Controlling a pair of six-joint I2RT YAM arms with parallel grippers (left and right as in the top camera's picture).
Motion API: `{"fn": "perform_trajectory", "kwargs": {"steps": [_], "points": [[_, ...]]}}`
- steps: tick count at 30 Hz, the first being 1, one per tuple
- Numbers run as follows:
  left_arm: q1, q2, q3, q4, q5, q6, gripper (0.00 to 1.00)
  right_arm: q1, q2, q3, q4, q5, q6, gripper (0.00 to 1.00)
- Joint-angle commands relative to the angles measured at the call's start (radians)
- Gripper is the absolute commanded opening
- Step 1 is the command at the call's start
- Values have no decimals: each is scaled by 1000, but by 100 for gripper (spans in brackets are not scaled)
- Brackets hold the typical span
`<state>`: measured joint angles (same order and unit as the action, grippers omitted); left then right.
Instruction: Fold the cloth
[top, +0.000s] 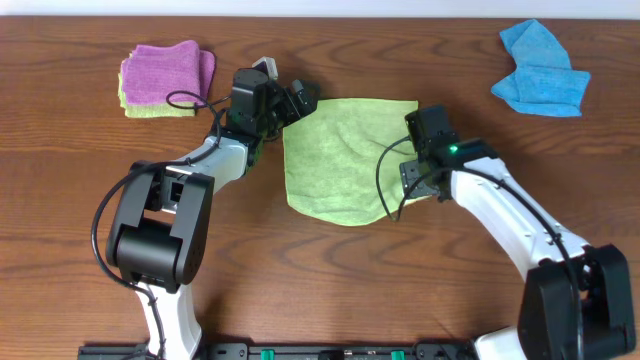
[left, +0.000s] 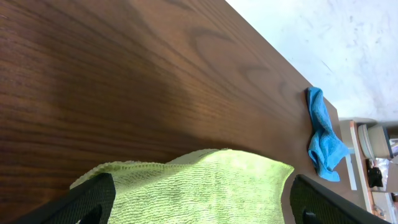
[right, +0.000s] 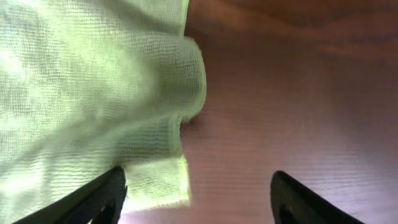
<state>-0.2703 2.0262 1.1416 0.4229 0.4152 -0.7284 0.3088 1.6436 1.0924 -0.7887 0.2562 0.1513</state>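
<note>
The cloth (top: 345, 160), lime-green, is seen lying at the middle of the wooden surface (top: 330, 290), roughly square from overhead, with its near edge rounded and slightly rumpled. The left end effector (top: 296, 101) is placed at the cloth's far left corner, and its jaws are spread wide. In the left wrist view the two black fingers (left: 90, 200) are seen far apart at the bottom of the picture, the cloth's textured edge (left: 199, 186) is framed between them, and nothing is clamped. The right end effector (top: 412, 186) is positioned at the cloth's right edge, near the front corner, and its jaws are also parted. In the right wrist view the fingers (right: 102, 200) are held well apart, the left-hand one over the cloth and the right-hand one over bare wood, and the cloth (right: 81, 93) is seen on the left with a curled upper layer and a flat corner showing beneath it, just beside the left-hand finger; whether they touch cannot be told. A purple cloth (top: 165, 68) is found folded on top of a yellow-green cloth (top: 160, 109) at the far left of the surface, well apart from the task's cloth. A crumpled blue cloth (top: 540, 70) is spotted at the far right corner, and it is picked up again in the left wrist view (left: 323, 140) at the surface's edge.
</note>
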Motion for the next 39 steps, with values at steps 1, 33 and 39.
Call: {"fn": "perform_trajectory", "kwargs": {"steps": [1,33,39], "points": [[2,6,25,0,0,19,91,-8,4,43,-70,-60,6,69],[3,6,25,-8,27,19,6,-60,108,45,233,-216,46,2],[42,7,25,-10,6,20,6,-62,113,54,300,-217,29,2]]}}
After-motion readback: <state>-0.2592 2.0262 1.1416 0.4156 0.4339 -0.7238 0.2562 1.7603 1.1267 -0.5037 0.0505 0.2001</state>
